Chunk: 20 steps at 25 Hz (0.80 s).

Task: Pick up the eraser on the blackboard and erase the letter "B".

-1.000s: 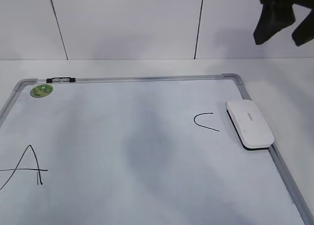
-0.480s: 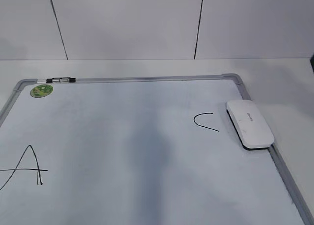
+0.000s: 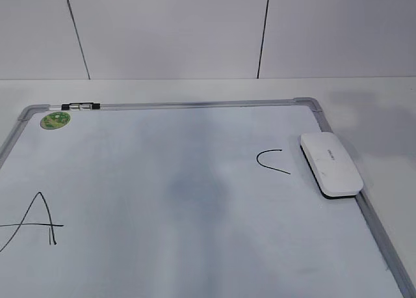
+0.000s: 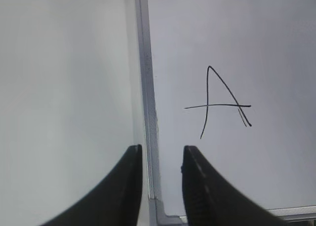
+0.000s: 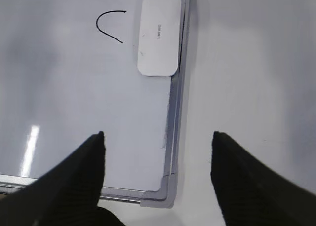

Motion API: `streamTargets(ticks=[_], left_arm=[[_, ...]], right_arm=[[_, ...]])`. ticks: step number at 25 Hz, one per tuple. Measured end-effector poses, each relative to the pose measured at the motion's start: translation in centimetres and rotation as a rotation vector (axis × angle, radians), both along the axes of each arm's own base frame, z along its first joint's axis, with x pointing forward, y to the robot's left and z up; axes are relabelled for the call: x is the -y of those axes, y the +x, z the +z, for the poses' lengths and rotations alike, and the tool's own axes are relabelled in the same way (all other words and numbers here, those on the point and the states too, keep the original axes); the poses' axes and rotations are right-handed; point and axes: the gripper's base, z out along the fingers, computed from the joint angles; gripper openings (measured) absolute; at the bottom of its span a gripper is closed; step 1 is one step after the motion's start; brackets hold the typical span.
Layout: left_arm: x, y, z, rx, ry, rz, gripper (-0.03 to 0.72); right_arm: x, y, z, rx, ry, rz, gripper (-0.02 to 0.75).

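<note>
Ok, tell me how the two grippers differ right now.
The left gripper has its fingers nearly together, straddling the board's frame near the letter A. The right gripper is spread wide, hanging above the board's corner, with the eraser and the curved mark farther ahead. Both have black fingers, hold nothing, and touch nothing.

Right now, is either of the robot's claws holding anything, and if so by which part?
Nothing is held. The right gripper is open, the left gripper has nothing between its jaws, and the eraser lies untouched on the whiteboard.
</note>
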Motion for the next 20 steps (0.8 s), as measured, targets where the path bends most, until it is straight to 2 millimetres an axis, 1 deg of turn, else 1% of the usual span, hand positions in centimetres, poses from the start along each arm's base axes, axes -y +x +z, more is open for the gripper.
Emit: streamTargets(ticks=[4,9,11,15,20], left_arm=[[0.4,-3.3,0.2,0.057,0.008,0.002,0.219],[0.8,-7.0,-0.8,0.094,0.021,0.003,0.219],[1.0,-8.4,-1.3,0.113,0.023,0.003,0.219],[1.4,-10.2,-2.9,0.137,0.016,-0.034,0.219],[1.9,-11.4,-4.7,0.171,-0.004,-0.059,0.219]], right_arm=[[0.1,0.0,-0.3,-0.006,-0.012,-0.003,0.502],[0.3,-0.6,-1.1,-0.021,-0.03,0.018,0.502],[0.4,-1.1,-1.8,-0.034,-0.044,0.03,0.502],[1.1,-2.4,-2.9,-0.031,-0.082,0.032,0.502],[1.8,-4.6,-4.1,0.025,-0.097,0.03,0.502]])
